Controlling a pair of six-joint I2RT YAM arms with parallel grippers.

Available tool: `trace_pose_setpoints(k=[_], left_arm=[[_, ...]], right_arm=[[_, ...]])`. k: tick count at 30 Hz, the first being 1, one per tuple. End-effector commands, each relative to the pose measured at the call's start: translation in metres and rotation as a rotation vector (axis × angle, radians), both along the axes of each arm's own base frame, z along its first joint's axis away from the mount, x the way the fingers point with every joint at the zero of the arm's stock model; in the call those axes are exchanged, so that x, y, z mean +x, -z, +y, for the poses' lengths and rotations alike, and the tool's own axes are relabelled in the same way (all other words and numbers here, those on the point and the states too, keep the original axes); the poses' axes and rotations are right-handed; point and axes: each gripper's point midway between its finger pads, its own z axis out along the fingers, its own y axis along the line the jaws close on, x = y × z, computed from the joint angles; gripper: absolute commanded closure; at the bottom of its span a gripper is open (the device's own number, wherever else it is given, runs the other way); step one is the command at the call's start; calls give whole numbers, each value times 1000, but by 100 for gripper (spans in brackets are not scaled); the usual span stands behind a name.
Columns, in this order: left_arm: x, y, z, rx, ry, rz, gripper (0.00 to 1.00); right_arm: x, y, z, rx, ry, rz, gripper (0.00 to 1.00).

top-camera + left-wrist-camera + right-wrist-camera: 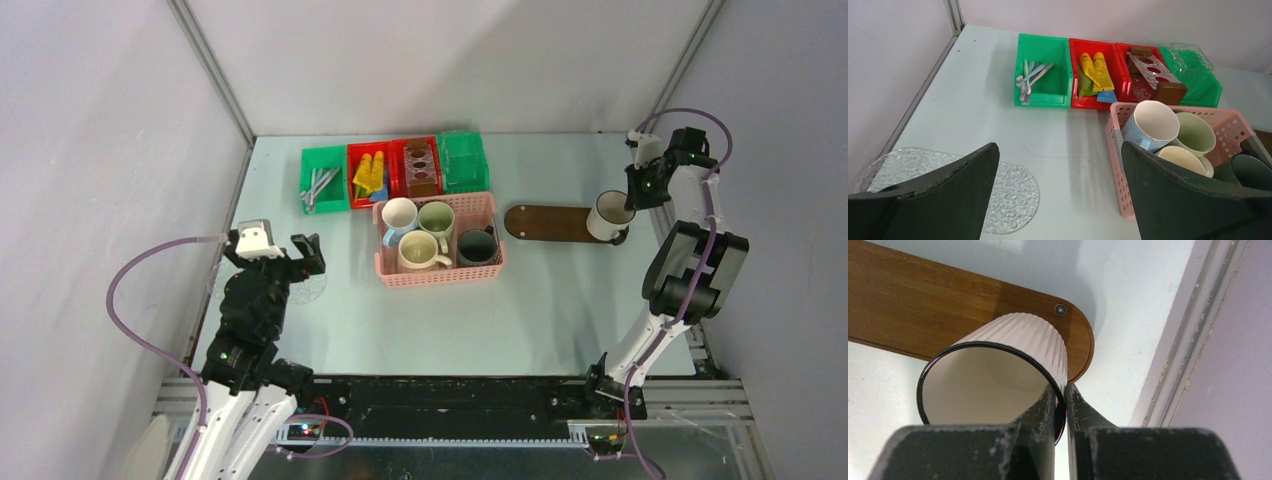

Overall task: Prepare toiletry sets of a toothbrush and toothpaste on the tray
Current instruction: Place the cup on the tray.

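Top external: four mugs (400, 216) in basket (440, 279), fifth mug (606, 215) at tray (545, 222), rim-pinched by right end effector (628, 205); left one (273, 252) gapes empty.

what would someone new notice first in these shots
The right gripper stands out first, pinching the rim of a white ribbed mug tilted over the right end of the brown wooden tray. Next comes the pink basket holding four mugs mid-table, with bright green and red bins lined up behind it.
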Motion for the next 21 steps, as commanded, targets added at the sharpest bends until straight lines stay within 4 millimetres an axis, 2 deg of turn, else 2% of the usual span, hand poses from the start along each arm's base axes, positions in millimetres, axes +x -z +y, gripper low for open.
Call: trace_pose_setpoints(k=[1,12,21], left_arm=[[4,-3,1,23,-6,-17,0],[9,1,-1,40,-4,4,0],[12,4,-3,47,3,18,0]], right_arm=[[30,-29,-18,-68,-15,-124,100],[39,-16,-24,-29,-37,-115,100],[39,-11,-31,1,-38,-114,100]])
